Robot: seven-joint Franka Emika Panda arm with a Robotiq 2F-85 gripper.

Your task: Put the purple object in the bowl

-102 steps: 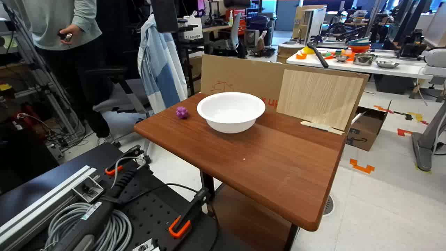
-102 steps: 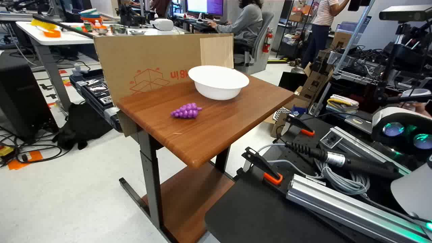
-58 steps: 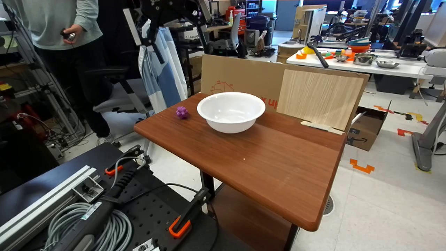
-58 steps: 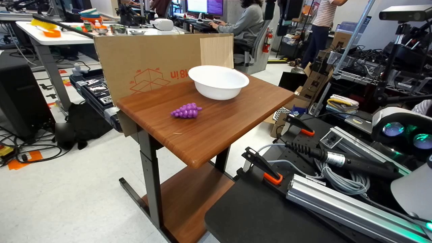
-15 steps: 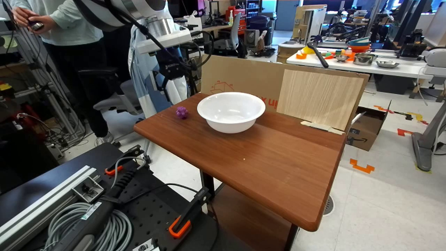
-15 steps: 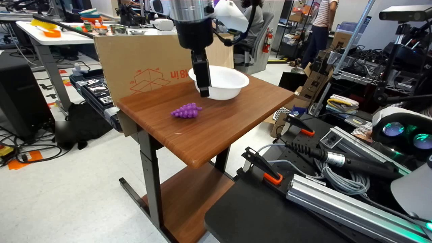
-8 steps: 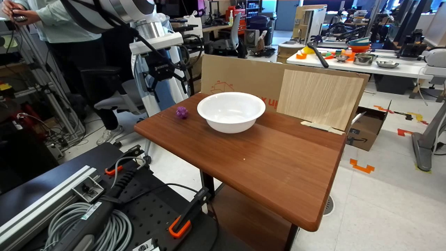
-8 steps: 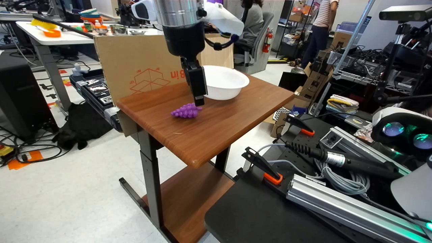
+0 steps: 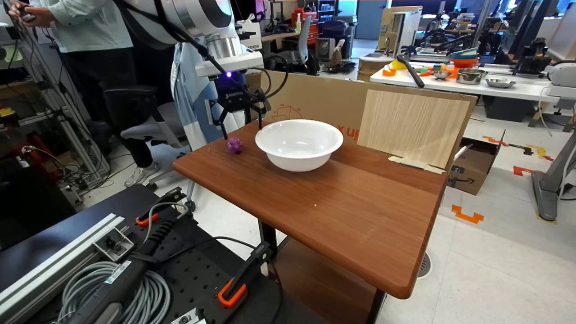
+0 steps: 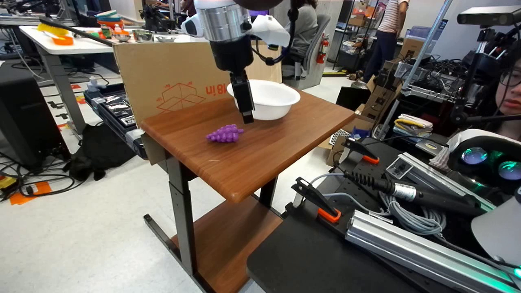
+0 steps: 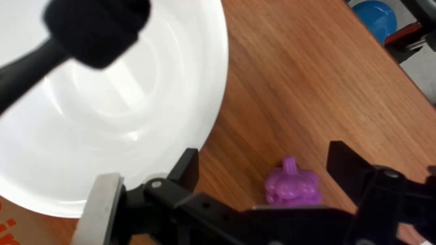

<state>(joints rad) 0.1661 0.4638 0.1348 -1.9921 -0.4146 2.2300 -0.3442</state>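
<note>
Cardboard point(image 10: 183, 67), inverted "18in" point(image 10: 216, 89), purple object point(image 10: 224, 134) near bowl point(image 10: 274, 97)

Gripper point(image 9: 243, 133): in an exterior view, black, pointing down, jaws parted. Purple object point(image 9: 234, 145): lying just below the jaws. Bowl point(image 9: 299, 163): white, just beside the jaws. Table point(image 9: 342, 207): brown, beneath the gripper. Cardboard panel point(image 9: 319, 96): partly behind the gripper.

We see the gripper point(image 9: 243, 132) lower and farther right than a moment ago, upper left in an exterior view, a violet light point(image 9: 228, 74) now above it; a face point(image 10: 510, 95) has entered an exterior view, far right.
</note>
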